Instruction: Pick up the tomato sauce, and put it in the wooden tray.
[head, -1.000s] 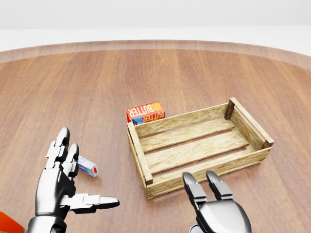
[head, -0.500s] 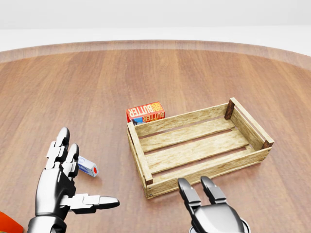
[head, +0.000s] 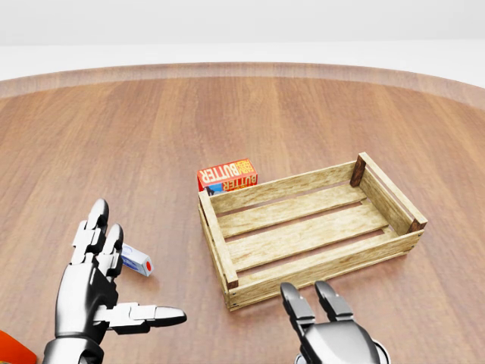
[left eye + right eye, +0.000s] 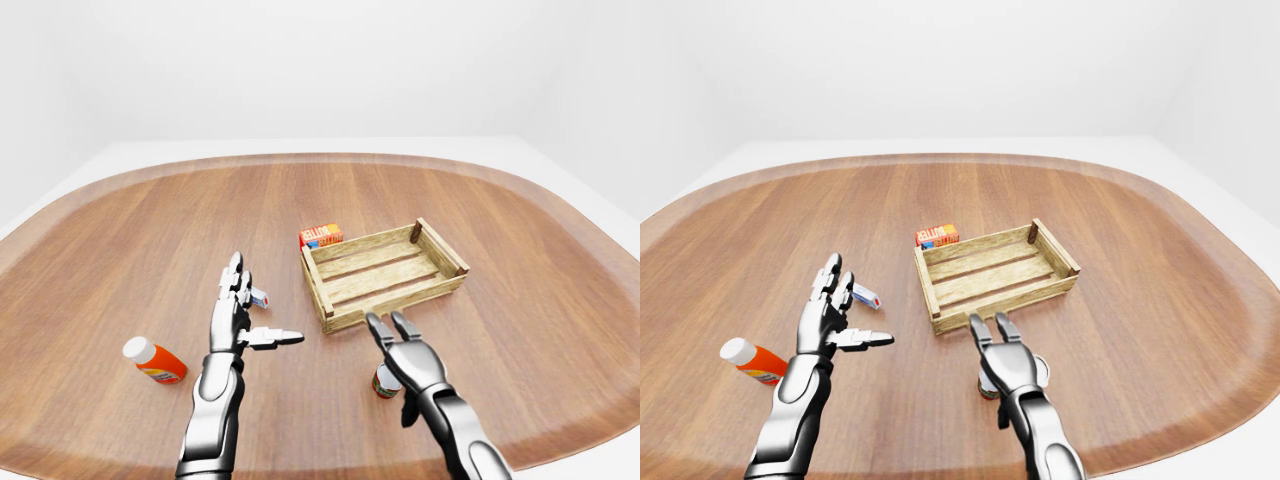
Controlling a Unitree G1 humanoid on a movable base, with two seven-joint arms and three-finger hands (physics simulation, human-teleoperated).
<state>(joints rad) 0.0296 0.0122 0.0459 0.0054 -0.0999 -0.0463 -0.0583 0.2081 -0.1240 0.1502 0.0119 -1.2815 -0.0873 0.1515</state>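
Wooden table (image 4: 120,240), oval, brown grain, raised rim, carries every item listed.

Wooden tray (image 3: 309,227): slatted crate, pale timber, nothing inside, lying right of the table's middle, one dark corner post at its far right corner.

Butter box (image 3: 226,175): red-orange carton, white lettering, touching or just beside the tray's far left corner, on the side toward the table's far edge.

Tomato sauce (image 4: 386,381): small upright jar, red and green label, near the table's near edge, below the tray's near long side and apart from it. Mostly hidden behind the right hand.

Right hand (image 4: 405,352): silver, fingers (image 4: 377,328) extended toward the tray, palm over the jar. Fingers spread, not closed round it; whether the palm touches the jar cannot be told.

Left hand (image 4: 236,318): silver, raised above the table left of the tray, fingers splayed, thumb pointing right, holding nothing.

Small white tube (image 3: 136,260): red cap, blue marking, lying flat just beyond the left fingertips.

Orange bottle (image 4: 154,360): white cap, lying on its side toward the table's near left edge, well apart from the tray.
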